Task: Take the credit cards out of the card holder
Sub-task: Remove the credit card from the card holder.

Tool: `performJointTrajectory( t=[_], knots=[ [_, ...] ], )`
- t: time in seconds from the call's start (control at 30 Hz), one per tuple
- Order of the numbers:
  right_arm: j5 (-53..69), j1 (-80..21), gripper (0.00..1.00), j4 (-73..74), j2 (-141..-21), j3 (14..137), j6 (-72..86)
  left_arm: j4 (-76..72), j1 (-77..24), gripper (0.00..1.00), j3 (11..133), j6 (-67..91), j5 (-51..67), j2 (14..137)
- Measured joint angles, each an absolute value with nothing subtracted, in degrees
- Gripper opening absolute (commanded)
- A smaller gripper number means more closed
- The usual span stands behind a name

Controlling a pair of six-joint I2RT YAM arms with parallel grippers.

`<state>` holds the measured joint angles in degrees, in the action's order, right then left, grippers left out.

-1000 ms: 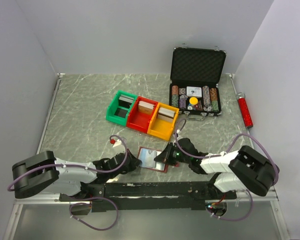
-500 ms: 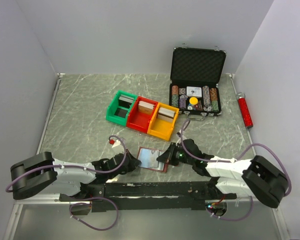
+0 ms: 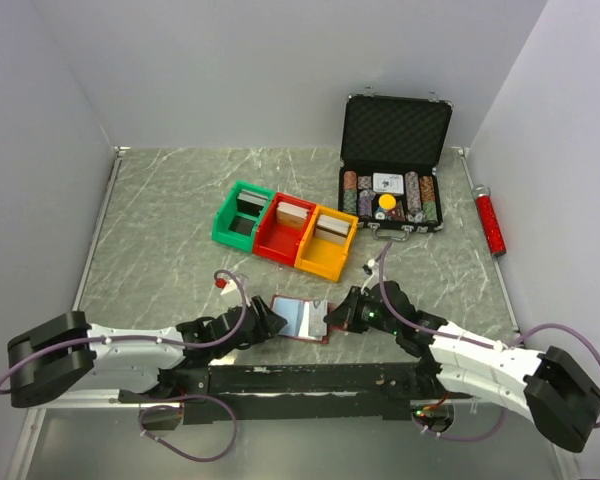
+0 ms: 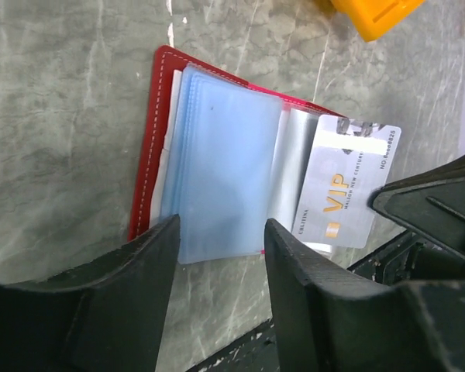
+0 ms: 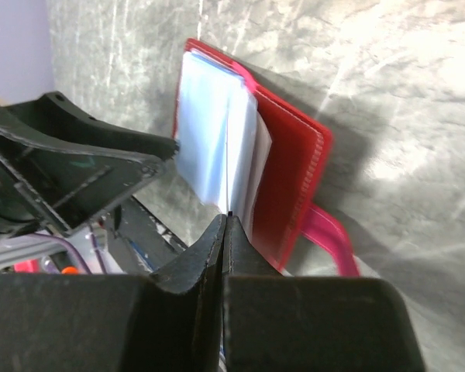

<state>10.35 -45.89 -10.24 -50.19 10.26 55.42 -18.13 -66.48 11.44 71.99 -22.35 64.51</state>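
While both arms lie stretched long and low over the bench, reaching in from opposite sides, their tips nearly meet at the open wallet. The left arm runs almost flat from its base. The left end effector is spread wide, its two dark fingers well apart and gripping nothing. The wallet lies directly ahead of it, cover down, with the near edge of the pale blue sleeves falling between the fingertips. Whether those tips touch the wallet cannot be told.

The right arm is drawn out just as low. The right end effector is pinched closed on a card, which its own camera sees only as a thin pale line rising from between the tips. The card reaches from those tips toward the wallet's fold, its far end at a clear sleeve. Whether that end is inside the sleeve cannot be told. The red strap tab lies on the bench just beside the closed tips.

The card is silver-grey and reads "VIP" in gold, with a smaller line, "MAISON NEW CENTURY", beside it. A number beginning "NO." runs along one edge, its digits too small to read surely. A broken dark strip crosses the end farthest from the right end effector.
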Motion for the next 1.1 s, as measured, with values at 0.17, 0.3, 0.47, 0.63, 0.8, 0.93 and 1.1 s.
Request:
performJointTrajectory(
  t=[0.17,0.3,0.47,0.63,0.8,0.93,1.1],
  knots=[
    [9.6,-45.9,0.00,-4.0,-46.1,11.8,52.8,-11.3,-66.5,0.57,12.2,71.0,-23.0,60.2],
    [9.5,-45.9,0.00,1.3,-43.4,15.7,49.9,-4.5,-66.5,0.59,12.9,69.5,-24.4,55.8],
    [11.4,-45.9,0.00,7.1,-44.1,23.1,45.1,1.8,-66.5,0.69,14.2,67.5,-26.1,49.5],
    [14.5,-45.7,0.00,15.6,-47.6,33.1,37.8,2.9,-66.5,0.77,15.3,65.1,-27.4,41.5],
    [14.0,-45.5,0.00,28.3,-53.6,49.3,26.8,2.4,-66.5,0.77,15.5,61.7,-27.5,34.2],
    [10.6,-45.4,0.00,37.8,-62.7,65.2,16.0,3.4,-66.5,0.78,15.9,59.5,-28.6,30.3],
    [6.8,-44.7,0.00,42.5,-71.4,72.7,5.7,7.7,-66.5,0.83,19.8,56.7,-30.9,27.6]
  ],
)
